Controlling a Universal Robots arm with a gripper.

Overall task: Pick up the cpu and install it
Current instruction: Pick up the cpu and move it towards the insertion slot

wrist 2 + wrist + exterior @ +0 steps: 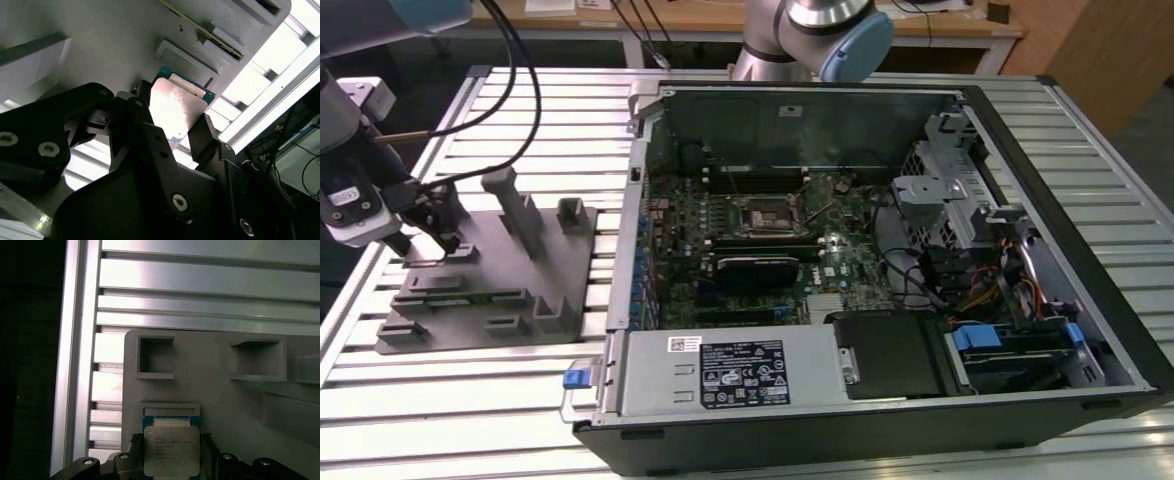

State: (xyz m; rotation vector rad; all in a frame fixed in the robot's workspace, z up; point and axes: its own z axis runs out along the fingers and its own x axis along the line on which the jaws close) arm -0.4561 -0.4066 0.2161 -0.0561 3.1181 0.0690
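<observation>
I read this as the pick-up step: my gripper (427, 243), low over the grey tray (487, 250) on the exterior view's left, seems clamped on the cpu (171, 450) at its tray recess, so I'd judge any lift must go straight and level.

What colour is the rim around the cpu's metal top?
Teal-blue, framing the small square silvery-topped cpu, clearest in the first wrist view.
</observation>
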